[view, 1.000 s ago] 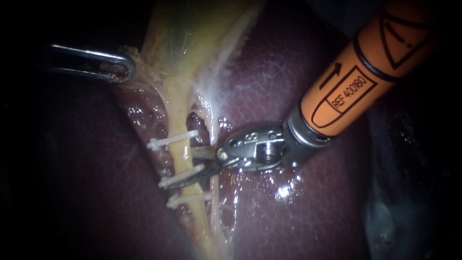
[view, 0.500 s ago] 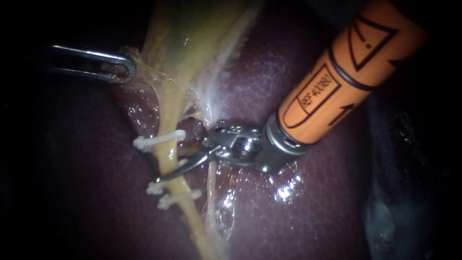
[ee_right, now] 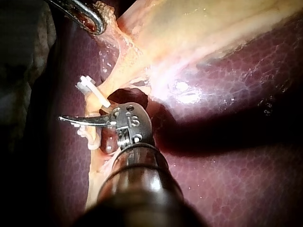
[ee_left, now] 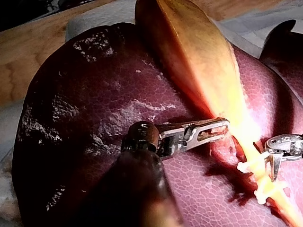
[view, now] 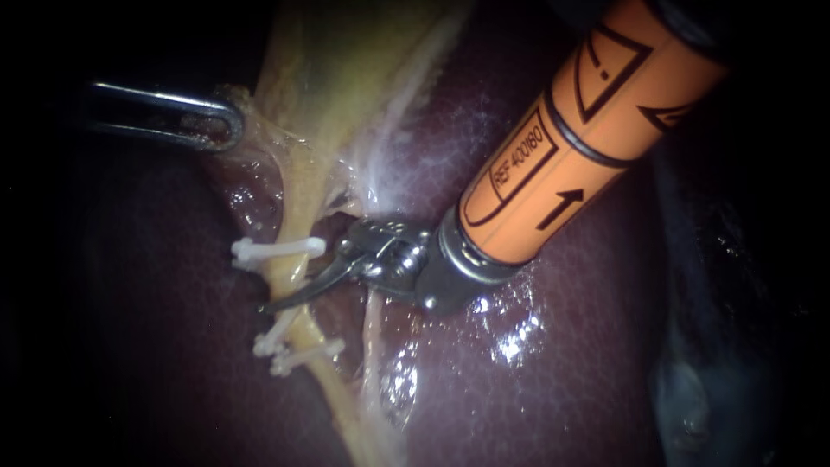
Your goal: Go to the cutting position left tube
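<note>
right instrument straddles the left tube, jaws open.

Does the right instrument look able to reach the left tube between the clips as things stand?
Probably yes: the right instrument lies across the left tube, between the upper clip and the two lower clips; nothing blocks it. The left instrument holds tissue aside.

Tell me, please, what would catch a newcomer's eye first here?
In the endoscope view, the orange-sleeved right instrument stands out, its tip lying across the yellow tube between white clips. At upper left, the left instrument grips the gallbladder edge over the dark liver.
</note>
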Robot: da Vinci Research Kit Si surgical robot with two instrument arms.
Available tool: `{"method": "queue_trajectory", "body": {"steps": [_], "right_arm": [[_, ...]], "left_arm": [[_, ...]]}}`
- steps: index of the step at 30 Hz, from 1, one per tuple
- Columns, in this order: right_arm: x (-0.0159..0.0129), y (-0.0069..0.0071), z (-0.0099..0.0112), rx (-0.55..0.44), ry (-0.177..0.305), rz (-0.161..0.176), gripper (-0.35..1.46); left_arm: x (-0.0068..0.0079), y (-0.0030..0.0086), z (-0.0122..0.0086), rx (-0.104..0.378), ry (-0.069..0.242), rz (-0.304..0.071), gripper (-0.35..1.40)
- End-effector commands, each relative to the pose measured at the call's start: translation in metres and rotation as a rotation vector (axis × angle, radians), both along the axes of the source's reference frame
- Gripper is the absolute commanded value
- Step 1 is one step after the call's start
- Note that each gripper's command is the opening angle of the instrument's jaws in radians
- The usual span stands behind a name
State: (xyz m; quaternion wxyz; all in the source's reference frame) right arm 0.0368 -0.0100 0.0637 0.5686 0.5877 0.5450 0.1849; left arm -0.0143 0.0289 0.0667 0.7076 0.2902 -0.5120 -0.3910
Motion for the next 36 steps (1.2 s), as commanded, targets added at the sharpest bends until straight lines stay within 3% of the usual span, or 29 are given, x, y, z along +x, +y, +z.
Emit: {"method": "queue_trajectory", "body": {"steps": [1, 22, 32, 36], "right_arm": [[-0.0001, 0.0, 0.0, -0.004, 0.0, 0.001, 1.27], [-0.0015, 0.0003, -0.0006, 0.05, -0.024, -0.02, 1.3], [-0.0028, 0.0017, -0.0017, 0.062, -0.019, -0.024, 1.29], [-0.0027, 0.0015, -0.0016, 0.06, -0.019, -0.025, 1.29]], "left_arm": [[0.0, 0.0, 0.0, 0.0, 0.0, 0.0, -0.35], [0.0001, 0.0, 0.0, 0.0, 0.0, 0.0, -0.35], [0.0001, 0.0, 0.0, 0.0, 0.0, 0.0, -0.35], [0.0001, -0.0001, 0.0, 0.0, 0.0, 0.0, -0.35]]}}
